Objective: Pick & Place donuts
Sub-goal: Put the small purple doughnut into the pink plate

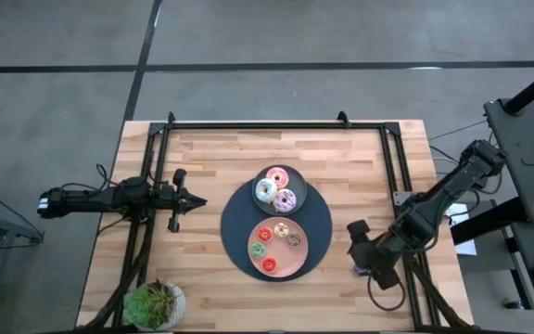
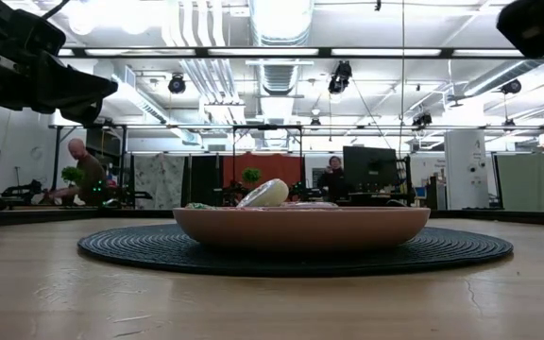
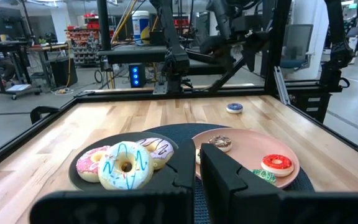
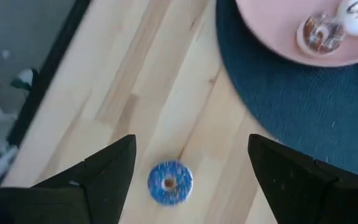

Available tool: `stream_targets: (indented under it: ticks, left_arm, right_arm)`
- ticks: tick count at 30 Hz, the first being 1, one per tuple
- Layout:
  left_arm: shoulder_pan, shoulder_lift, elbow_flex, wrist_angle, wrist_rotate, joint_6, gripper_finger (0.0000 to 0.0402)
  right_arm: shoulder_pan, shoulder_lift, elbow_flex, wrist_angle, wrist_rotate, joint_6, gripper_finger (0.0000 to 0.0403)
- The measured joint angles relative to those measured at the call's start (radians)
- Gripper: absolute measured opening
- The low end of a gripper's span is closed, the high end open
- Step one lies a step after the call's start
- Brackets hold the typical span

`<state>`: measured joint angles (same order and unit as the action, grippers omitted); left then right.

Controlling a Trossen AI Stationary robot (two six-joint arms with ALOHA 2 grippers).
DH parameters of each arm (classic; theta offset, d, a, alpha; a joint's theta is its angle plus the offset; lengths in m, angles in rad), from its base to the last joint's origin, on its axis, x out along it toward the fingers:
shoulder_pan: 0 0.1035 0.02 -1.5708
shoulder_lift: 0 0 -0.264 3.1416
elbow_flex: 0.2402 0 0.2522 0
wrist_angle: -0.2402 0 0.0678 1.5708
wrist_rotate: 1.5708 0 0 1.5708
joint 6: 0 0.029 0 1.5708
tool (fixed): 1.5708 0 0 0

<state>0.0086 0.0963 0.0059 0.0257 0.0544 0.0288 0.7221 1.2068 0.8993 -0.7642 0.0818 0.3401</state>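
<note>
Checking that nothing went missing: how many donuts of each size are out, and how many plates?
Large donuts: 3
Small donuts on the pink plate: 5
Small blue donut on the table: 1
Plates: 2
Total: 11

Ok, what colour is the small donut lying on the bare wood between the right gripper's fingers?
Blue donut, clearest in the right wrist view.
</note>
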Motion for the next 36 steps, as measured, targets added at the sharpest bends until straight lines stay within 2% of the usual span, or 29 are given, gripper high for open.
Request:
stream_targets:
  ticks: [10, 16, 30, 36]
  left_arm:
    - [0.000, 0.000, 0.000, 0.000, 0.000, 0.000, 0.0000]
    - [0.000, 0.000, 0.000, 0.000, 0.000, 0.000, 0.0000]
    - [0.000, 0.000, 0.000, 0.000, 0.000, 0.000, 0.0000]
    - [0.000, 0.000, 0.000, 0.000, 0.000, 0.000, 0.0000]
  right_arm:
    - [0.033, 0.070, -0.006, -0.125, 0.000, 0.007, 0.0297]
    - [0.050, 0.146, -0.032, -0.082, -0.002, -0.004, 0.0302]
    - [0.140, 0.210, -0.107, 0.050, 0.000, 0.000, 0.0324]
    - [0.139, 0.241, -0.112, 0.059, 0.042, -0.006, 0.0325]
